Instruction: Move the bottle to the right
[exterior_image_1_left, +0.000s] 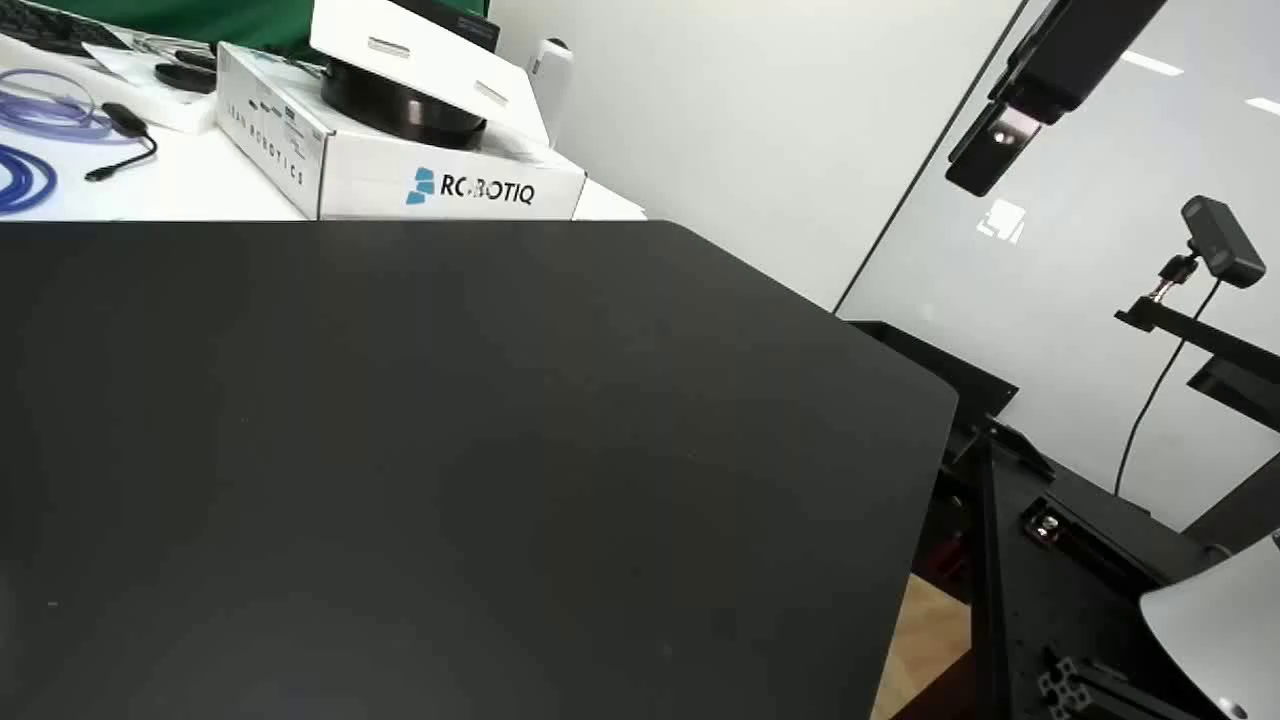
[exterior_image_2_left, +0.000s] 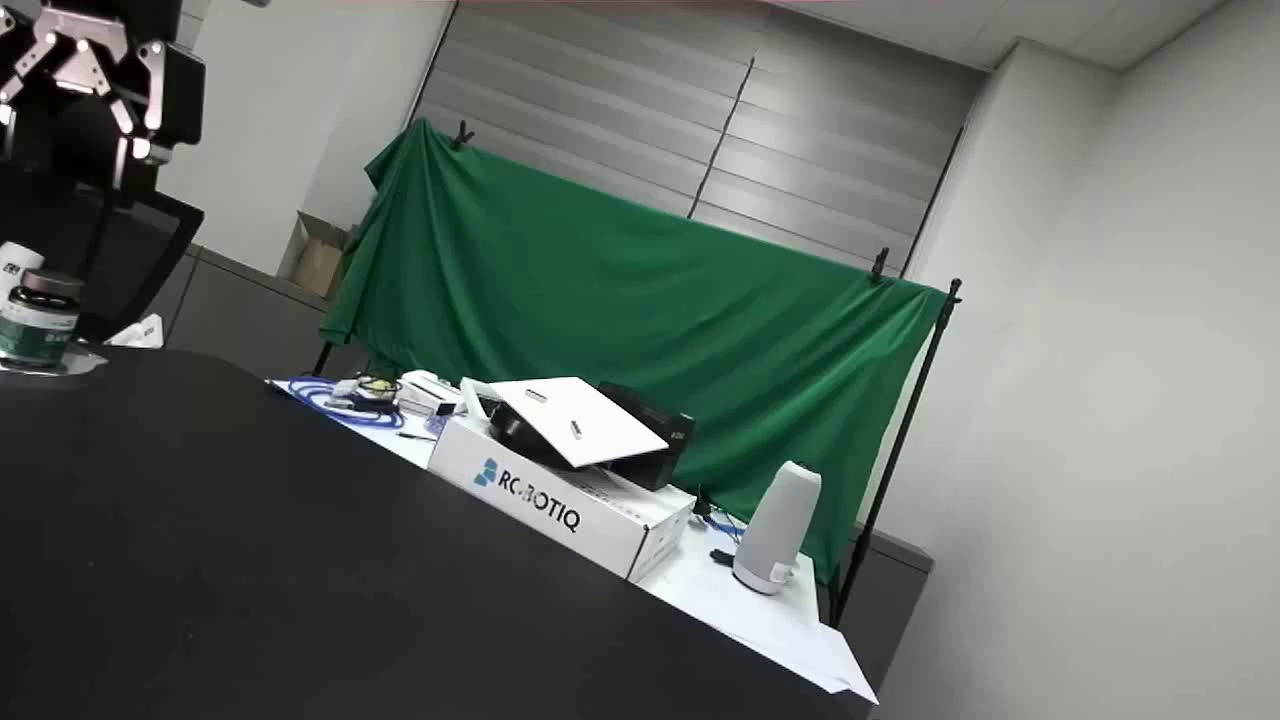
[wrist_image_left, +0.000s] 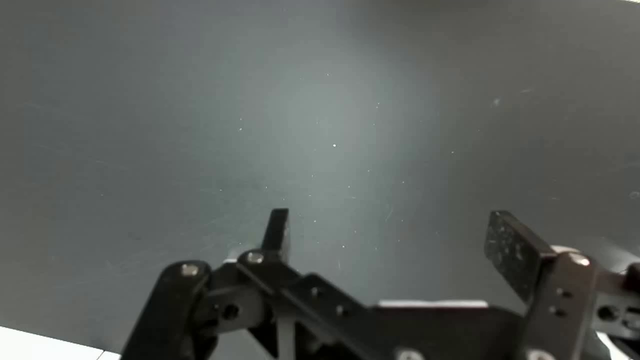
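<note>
Bottle (exterior_image_2_left: 40, 322) is standing near a rounded corner of the desk (exterior_image_2_left: 380, 570); hand (wrist_image_left: 390, 225) is gaping wide, holding nothing; grasp and rightward move are seemingly awaiting start.

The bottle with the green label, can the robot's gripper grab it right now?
Probably not yet. The gripper is open, but its wrist view shows dark tabletop ahead, not the bottle. In an exterior view the bottle's cap looks uncovered, so moving over to it first might work.
</note>
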